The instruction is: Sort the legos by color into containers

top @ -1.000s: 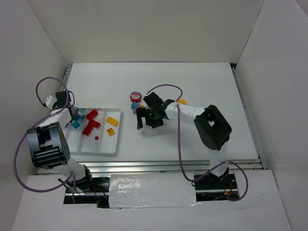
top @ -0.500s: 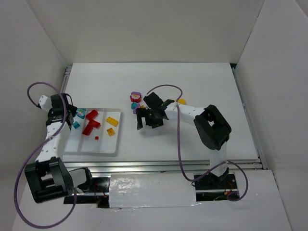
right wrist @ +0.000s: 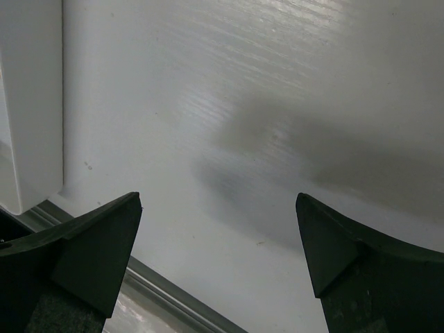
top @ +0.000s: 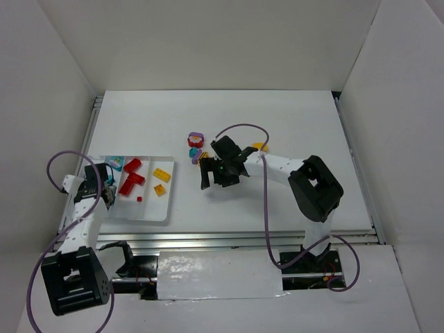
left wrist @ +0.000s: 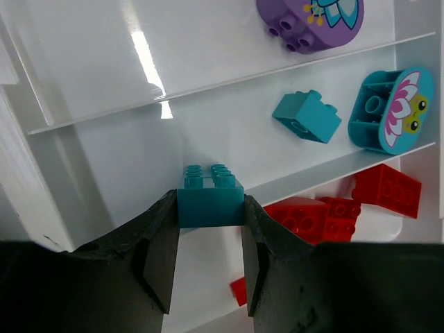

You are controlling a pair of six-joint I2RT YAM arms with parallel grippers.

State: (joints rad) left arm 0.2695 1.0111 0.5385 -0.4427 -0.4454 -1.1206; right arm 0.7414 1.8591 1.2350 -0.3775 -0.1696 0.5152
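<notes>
My left gripper (top: 106, 193) (left wrist: 208, 202) is shut on a small teal lego (left wrist: 210, 198) pinched at its fingertips, over the near left part of the white tray (top: 149, 206) of containers. In the compartment beyond it lie a teal brick (left wrist: 306, 116) and a round teal lego (left wrist: 392, 107). Red legos (left wrist: 378, 191) (top: 132, 179) fill the compartment to the right, and a round purple lego (left wrist: 311, 21) lies in the one to the left. Yellow legos (top: 163, 175) sit in the tray's right side. My right gripper (top: 215, 178) (right wrist: 218, 208) is open over bare table, just near loose legos (top: 195, 141).
A yellow-orange lego (top: 261, 146) lies beside the right arm's forearm. The tray's corner (right wrist: 28, 104) shows at the left of the right wrist view. The table's metal rail (right wrist: 159, 291) runs along the near edge. White walls enclose the table on three sides.
My left arm swung out to the left and then drew back toward the near edge of the tray. My right gripper shifted slightly right and stays open.
</notes>
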